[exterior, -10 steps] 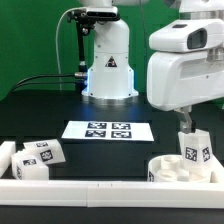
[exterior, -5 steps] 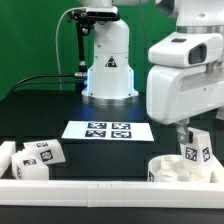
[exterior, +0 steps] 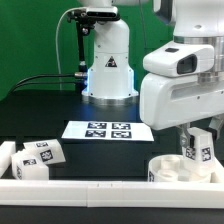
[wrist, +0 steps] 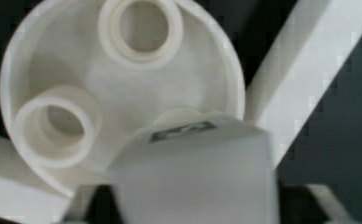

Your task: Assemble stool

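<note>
At the exterior view's right of the table point(exterior: 40, 112), the round seat point(exterior: 168, 168) lay sockets-up, one leg point(exterior: 197, 152) upright on it. The gripper point(exterior: 194, 138) straddled that leg; whether it pinched could not be told. A good grasp needed square contact, a vertical leg and an unshifted seat.

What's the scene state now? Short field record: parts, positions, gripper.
seat: round disc, lying flat at the exterior view's right; two empty sockets show in the wrist view
upright leg: tagged, standing at the seat
loose leg: tagged, at the exterior view's left
gripper: low over the upright leg, fingers flanking it; grip unclear
marker board: flat, mid-table
</note>
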Controlling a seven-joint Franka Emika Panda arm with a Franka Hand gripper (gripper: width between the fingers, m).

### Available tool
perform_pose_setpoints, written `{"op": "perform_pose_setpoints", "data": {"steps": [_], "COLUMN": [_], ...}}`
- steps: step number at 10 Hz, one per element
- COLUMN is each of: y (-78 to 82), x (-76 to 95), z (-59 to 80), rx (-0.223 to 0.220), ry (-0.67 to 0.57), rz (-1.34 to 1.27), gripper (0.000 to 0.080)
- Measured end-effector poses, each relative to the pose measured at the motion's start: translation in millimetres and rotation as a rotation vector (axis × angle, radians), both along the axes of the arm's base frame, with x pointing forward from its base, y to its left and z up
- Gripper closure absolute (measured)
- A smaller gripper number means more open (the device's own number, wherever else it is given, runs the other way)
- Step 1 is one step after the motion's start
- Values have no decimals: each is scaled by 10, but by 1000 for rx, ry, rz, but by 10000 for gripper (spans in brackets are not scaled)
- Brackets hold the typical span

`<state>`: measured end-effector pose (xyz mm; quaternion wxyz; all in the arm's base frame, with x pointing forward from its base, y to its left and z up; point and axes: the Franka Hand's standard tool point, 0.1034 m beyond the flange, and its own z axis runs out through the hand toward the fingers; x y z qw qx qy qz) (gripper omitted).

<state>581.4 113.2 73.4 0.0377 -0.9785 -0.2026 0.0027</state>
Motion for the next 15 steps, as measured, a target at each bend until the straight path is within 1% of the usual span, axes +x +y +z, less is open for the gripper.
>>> {"op": "perform_pose_setpoints", "data": {"steps": [1, 4, 7, 8, 11, 12, 13, 15], "y": [2, 66, 78, 70, 79, 95, 133, 165], "x": [0, 9, 20, 29, 27, 30, 46, 73], "z": [0, 17, 5, 10, 5, 14, 60, 75], "rx": [-1, -6, 30, 37, 41, 39, 23, 37], "ry": [5, 14, 44, 55, 73, 91, 130, 178], "rz": [-65, -394, -920, -984, -1131, -1256, -1447, -1870], "gripper": [466, 466, 465, 465, 465, 465, 465, 465]}}
